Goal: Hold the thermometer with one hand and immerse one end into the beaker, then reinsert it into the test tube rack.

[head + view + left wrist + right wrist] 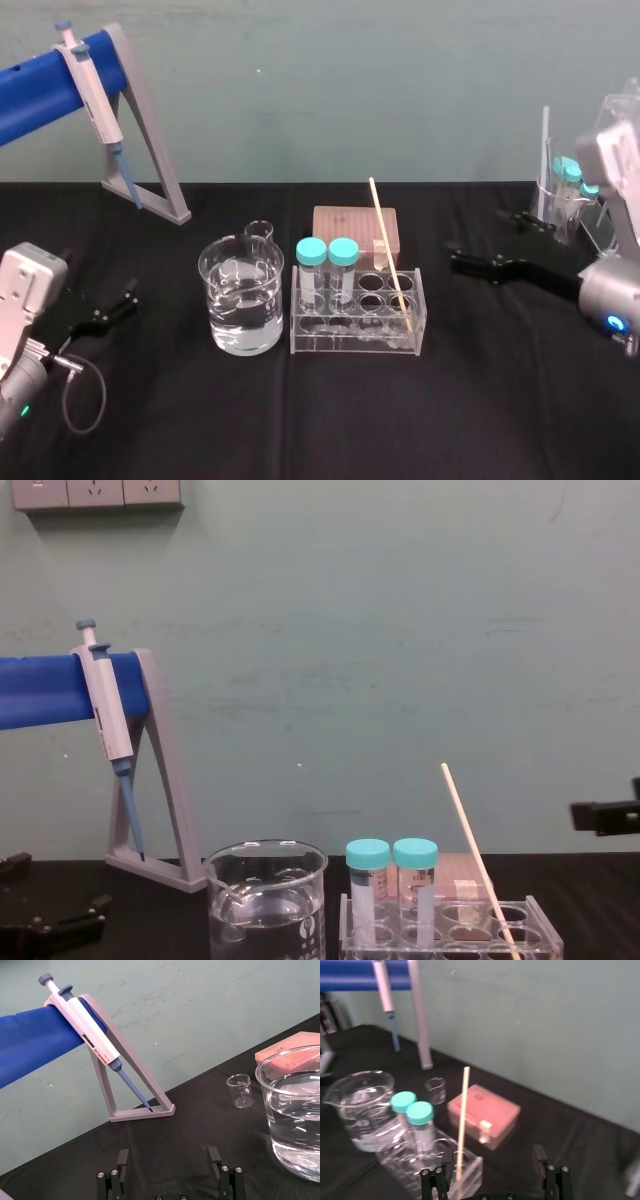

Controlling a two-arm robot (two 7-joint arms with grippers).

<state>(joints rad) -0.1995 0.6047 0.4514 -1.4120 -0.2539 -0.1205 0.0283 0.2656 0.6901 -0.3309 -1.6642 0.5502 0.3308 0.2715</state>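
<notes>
Right gripper [493,1156] open, empty — thermometer [463,1110] leans in test tube rack [355,345] just ahead: best pinch mid-shaft, lift along its tilt — left gripper [168,1157] parked, open.

The clear acrylic test tube rack [352,346] is being carried by the black desk [500,410], the wide clear glass beaker [241,300] just beside it on its left. The thin cream rod thermometer [388,250] is being held tilted in a right-hand hole, two teal-capped tubes [327,262] in left-hand holes. A pink box [350,225] and a small glass beaker [259,231] are being kept behind, the grey pipette stand [150,170] farther back left.
</notes>
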